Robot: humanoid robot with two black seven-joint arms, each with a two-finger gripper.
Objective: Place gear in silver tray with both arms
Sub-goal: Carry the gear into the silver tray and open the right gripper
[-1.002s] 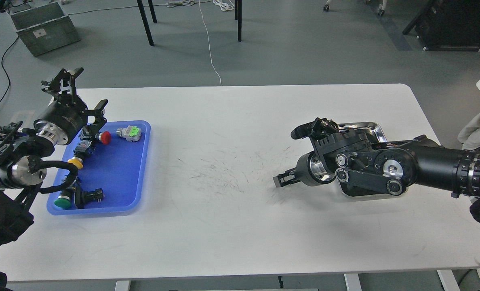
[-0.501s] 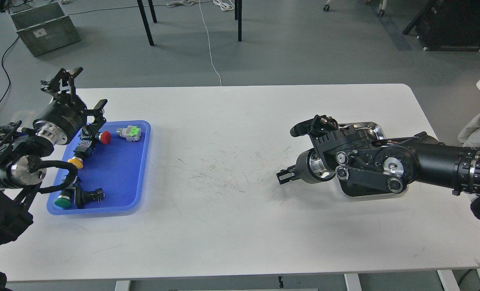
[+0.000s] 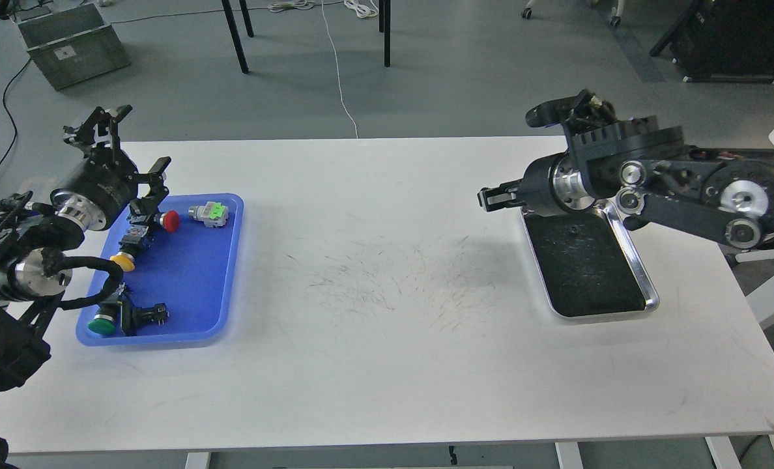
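The silver tray lies on the right side of the white table, its dark mirror base uncovered. A tiny black speck lies on that base near the far end; it looks like the gear, but it is too small to be sure. My right gripper hovers just past the tray's far left corner and points left. Its fingers are small and dark, shut together and holding nothing. My left gripper is open and empty above the far left corner of the blue tray.
The blue tray holds several push-button switches with red, green, yellow and dark green caps. The table's middle carries dark scuff marks. A grey crate and chair legs stand on the floor beyond.
My right arm has risen and swung back to the right, off the silver tray, whose whole base now shows. My left arm has barely moved.
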